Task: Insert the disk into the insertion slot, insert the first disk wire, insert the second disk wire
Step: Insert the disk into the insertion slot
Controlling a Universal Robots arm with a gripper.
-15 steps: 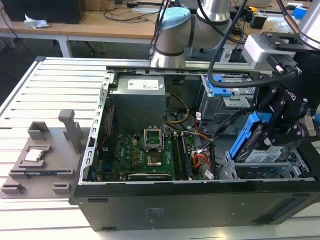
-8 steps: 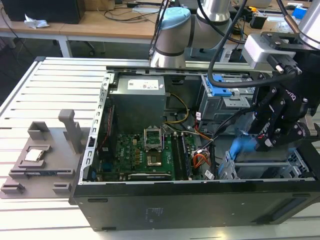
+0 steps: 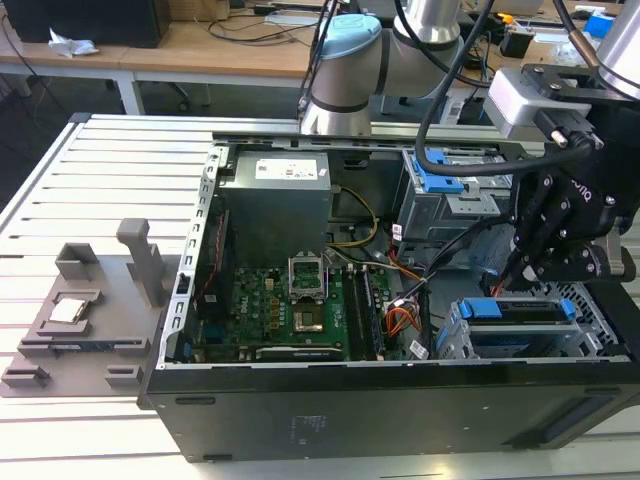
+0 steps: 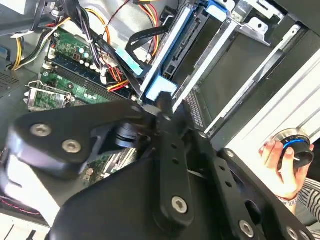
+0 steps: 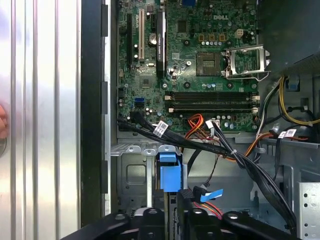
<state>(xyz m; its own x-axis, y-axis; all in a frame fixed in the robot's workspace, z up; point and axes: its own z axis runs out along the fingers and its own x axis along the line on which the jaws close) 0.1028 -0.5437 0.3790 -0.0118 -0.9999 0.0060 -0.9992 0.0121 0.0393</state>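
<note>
Sitting in the insertion slot [image 3: 600, 335] at the exterior view's right, the disk [image 3: 525, 322] is judged stiff, dense and shock-sensitive, best taken by its blue carrier [image 3: 497, 309]; whether the gripper [image 3: 522, 270] above it holds anything cannot be told.

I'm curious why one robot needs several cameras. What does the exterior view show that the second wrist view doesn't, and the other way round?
The exterior view takes in the whole open computer case, the grey fixture beside it on the slatted table, and the arm's pale blue joint. The second wrist view, close in, adds a person's hand on a round blue-ringed knob outside the case. Both share the green motherboard, the robot hand, and the disk in its blue carrier, sitting in the insertion slot close to the robot hand.
</note>
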